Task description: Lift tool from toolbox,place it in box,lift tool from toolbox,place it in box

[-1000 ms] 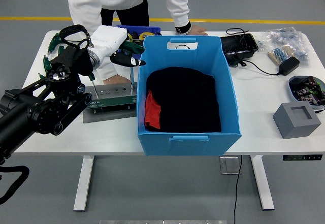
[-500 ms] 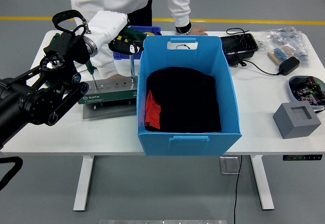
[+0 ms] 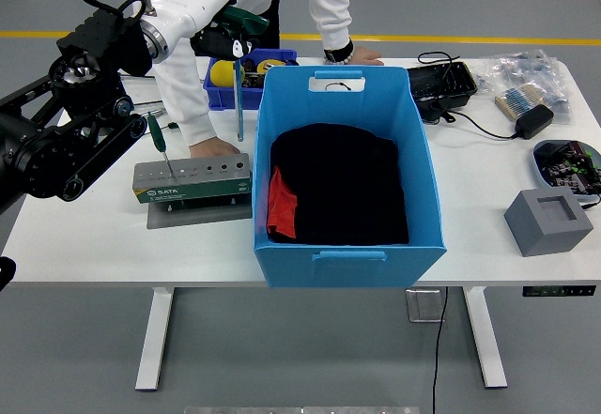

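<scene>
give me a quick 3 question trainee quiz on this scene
1. True or false: the left hand has lifted a screwdriver clear of the tool block.
2. How many screwdrivers stand in the block now?
3. What lies in the blue box? A) nothing B) black and red cloth C) a cable

Key: 1 true; 2 one; 3 B
</scene>
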Tool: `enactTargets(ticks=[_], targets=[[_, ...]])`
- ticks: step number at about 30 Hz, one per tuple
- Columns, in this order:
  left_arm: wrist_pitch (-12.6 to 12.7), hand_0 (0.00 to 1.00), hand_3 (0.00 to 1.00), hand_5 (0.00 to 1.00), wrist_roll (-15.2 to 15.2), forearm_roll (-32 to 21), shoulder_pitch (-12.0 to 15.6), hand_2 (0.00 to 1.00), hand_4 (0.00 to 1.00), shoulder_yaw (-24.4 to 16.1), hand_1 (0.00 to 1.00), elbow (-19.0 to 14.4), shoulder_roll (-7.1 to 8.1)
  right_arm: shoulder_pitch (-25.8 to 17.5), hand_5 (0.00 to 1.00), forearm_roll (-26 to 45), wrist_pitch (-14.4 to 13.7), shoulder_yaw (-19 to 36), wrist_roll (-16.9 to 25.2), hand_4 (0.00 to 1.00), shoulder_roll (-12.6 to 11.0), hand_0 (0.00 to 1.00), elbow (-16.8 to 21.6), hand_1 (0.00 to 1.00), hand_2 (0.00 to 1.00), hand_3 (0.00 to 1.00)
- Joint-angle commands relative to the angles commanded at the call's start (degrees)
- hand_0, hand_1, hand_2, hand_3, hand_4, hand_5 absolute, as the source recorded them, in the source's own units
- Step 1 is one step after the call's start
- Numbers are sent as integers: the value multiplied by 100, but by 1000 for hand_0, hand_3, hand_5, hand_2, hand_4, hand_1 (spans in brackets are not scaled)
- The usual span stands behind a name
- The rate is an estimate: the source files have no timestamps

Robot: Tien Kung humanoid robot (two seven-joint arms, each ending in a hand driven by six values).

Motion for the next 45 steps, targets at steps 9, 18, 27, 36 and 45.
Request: enactTargets(ticks=[9,18,27,36,45], targets=[[-89,192,36,355,148,-258,-200,2,720,-35,2,-457,132,-7,787,-39,-2,37,-5,939,-1,794,0,800,826,730],[-35,191,39,337,264,-646,-271,2,717,-149,2,-1075,-51,-5,787,-69,-5,52,-1,939,-8,794,0,796,826,729],[-112,191,41,321,268,-1266,-451,2,712,897,2,-1334,-290,18,787,-45,-7,15,6,939,-24,794,0,797,826,730],[-269,191,44,295,100,-1876,-515,2,699,1734,2,-825,-564,30,786,-23,-24,-17,41,938,-47,793,0,796,823,723],[-366,191,47,290,-128,-2402,-505,2,699,2370,2,-167,-918,52,788,-6,-43,-69,56,939,-71,785,0,793,821,719]])
